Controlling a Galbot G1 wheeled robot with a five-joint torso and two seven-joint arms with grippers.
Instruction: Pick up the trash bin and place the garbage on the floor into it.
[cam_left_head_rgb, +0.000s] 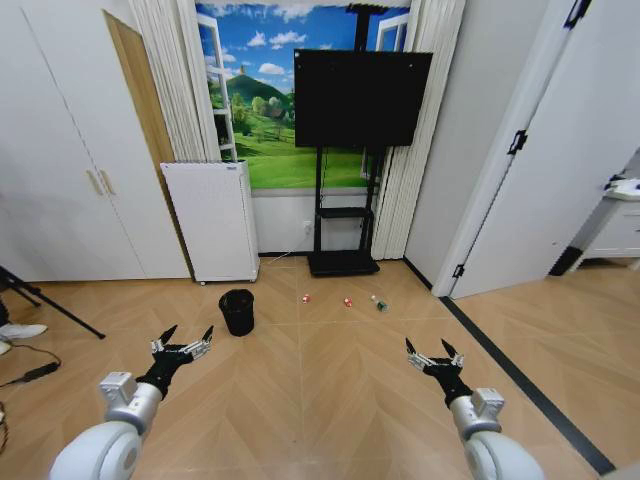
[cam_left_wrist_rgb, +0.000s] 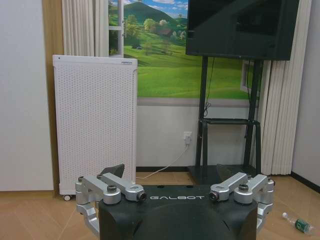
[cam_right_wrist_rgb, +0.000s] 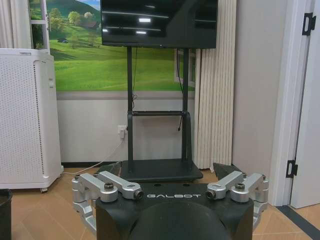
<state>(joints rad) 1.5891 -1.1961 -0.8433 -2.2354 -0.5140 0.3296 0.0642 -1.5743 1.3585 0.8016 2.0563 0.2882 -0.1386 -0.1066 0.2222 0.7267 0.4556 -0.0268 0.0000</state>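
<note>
Both arms are held out low over the floor (cam_left_head_rgb: 330, 400), left gripper (cam_left_head_rgb: 183, 342) and right gripper (cam_left_head_rgb: 432, 356) each spread wide and holding nothing. The trash bin (cam_left_head_rgb: 237, 311) stands on the parquet ahead of the left gripper, just in front of the white perforated unit (cam_left_head_rgb: 212, 220). To its right lie two red-and-white scraps (cam_left_head_rgb: 306, 298) (cam_left_head_rgb: 347, 301) and a small bottle (cam_left_head_rgb: 380, 303), in a row near the TV stand (cam_left_head_rgb: 343, 262), well apart from both grippers.

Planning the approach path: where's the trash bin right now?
In the head view the trash bin stands upright on the floor, left of centre, just in front of the white perforated appliance and left of the litter row.
</note>
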